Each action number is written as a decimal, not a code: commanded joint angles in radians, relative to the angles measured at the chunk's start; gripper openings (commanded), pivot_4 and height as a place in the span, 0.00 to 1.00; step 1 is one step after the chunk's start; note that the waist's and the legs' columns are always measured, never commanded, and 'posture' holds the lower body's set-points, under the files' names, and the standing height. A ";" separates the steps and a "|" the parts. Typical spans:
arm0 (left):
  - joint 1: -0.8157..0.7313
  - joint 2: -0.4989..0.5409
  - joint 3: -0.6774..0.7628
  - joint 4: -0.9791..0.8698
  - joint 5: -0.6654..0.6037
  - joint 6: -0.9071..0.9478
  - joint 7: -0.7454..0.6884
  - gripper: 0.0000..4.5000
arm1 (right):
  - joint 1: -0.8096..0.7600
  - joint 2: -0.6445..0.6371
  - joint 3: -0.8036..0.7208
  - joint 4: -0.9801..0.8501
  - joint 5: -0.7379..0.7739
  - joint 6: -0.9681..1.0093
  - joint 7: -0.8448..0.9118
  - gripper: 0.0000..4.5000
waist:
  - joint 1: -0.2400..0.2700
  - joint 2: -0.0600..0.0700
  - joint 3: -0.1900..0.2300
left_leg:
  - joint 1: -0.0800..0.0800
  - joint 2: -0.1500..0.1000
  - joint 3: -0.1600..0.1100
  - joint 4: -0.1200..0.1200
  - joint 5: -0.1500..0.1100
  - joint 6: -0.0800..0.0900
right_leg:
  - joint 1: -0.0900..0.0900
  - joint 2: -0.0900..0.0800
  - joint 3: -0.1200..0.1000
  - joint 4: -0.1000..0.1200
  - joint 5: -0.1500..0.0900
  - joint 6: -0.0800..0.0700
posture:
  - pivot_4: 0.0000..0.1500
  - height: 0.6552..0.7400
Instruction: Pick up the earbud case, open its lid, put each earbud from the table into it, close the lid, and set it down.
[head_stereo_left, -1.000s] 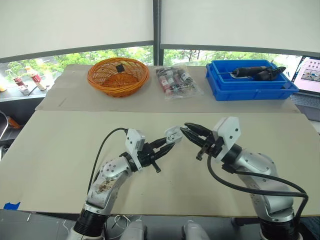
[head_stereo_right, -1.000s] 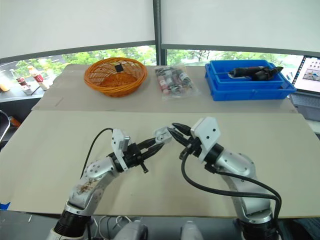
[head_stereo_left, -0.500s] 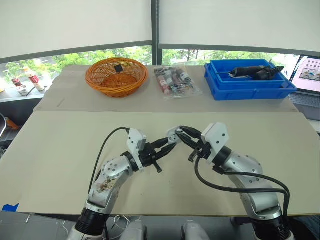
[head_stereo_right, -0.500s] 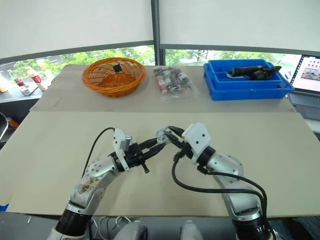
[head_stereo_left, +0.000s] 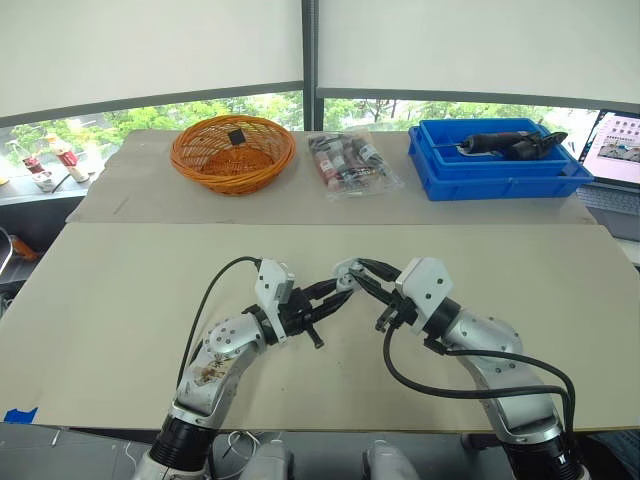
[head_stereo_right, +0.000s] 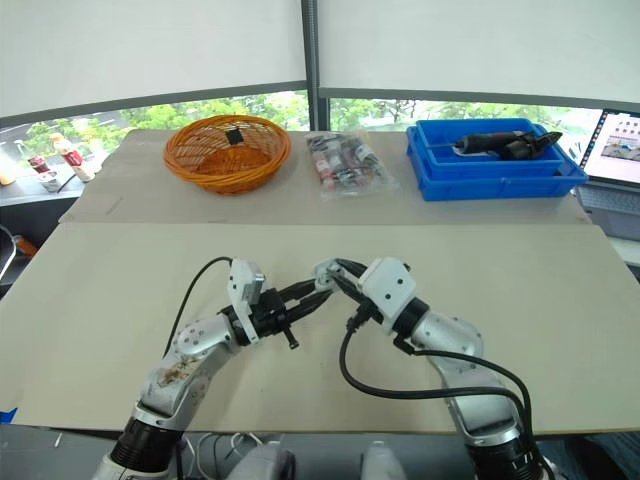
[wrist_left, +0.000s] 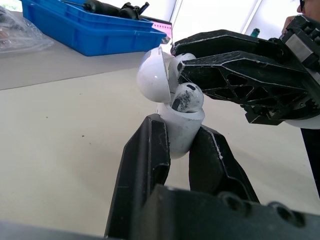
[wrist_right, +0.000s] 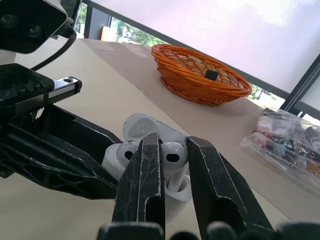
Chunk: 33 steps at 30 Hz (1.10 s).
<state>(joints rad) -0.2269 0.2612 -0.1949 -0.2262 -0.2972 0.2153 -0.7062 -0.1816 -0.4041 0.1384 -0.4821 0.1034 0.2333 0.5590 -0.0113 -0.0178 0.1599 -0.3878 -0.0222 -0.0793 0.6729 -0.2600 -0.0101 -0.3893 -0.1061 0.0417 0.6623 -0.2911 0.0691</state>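
My left gripper (head_stereo_left: 334, 290) is shut on the white earbud case (wrist_left: 176, 131) and holds it well above the table (head_stereo_left: 120, 300) with its lid (wrist_left: 154, 76) swung open. One earbud (wrist_left: 187, 98) sits in the case's mouth. My right gripper (wrist_right: 173, 142) is shut on a second white earbud (wrist_right: 173, 156), whose stem points down into the case's other slot. The two grippers meet tip to tip over the middle of the table, the right gripper (head_stereo_left: 364, 277) coming in from the right.
At the table's far side stand an orange basket (head_stereo_left: 233, 152), a clear bag of small items (head_stereo_left: 350, 160) and a blue bin (head_stereo_left: 500, 165) holding a black tool. A laptop (head_stereo_left: 620, 150) is at the far right.
My right gripper has moved left with its earbud, from a gap beside the case to the case's open mouth. The left gripper has kept the case nearly still.
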 joint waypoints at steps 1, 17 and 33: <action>-0.009 -0.006 -0.001 -0.036 0.000 -0.049 -0.005 0.12 | 0.011 0.008 -0.013 -0.049 0.043 0.039 -0.002 0.38 | 0.000 0.000 0.000 | 0.000 0.000 0.000 0.000 0.000 0.000 | 0.000 0.000 0.000 0.000 0.000 0.000 | 1.00 1.00; -0.021 0.017 -0.011 -0.004 -0.013 -0.054 -0.058 0.12 | -0.041 -0.210 -0.381 -0.207 0.479 0.473 0.038 0.84 | 0.001 0.000 0.000 | 0.000 0.000 0.000 0.000 0.000 0.000 | 0.000 0.000 0.000 -0.001 0.000 0.000 | 1.00 1.00; -0.200 0.011 -0.151 0.094 -0.108 0.032 -0.383 0.12 | -0.273 -0.528 -0.262 0.083 0.491 0.484 0.347 0.27 | -0.001 0.000 0.000 | -0.002 0.000 0.005 0.001 0.000 0.001 | 0.001 0.000 -0.001 -0.003 0.000 0.000 | 1.00 1.00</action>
<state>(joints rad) -0.4077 0.2750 -0.3395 -0.1206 -0.3770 0.2385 -1.0569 -0.4279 -0.9129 -0.1303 -0.3994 0.5999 0.7285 0.8689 -0.0128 -0.0180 0.1601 -0.3896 -0.0221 -0.0739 0.6735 -0.2604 -0.0091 -0.3883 -0.1060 0.0408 0.6587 -0.2911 0.0692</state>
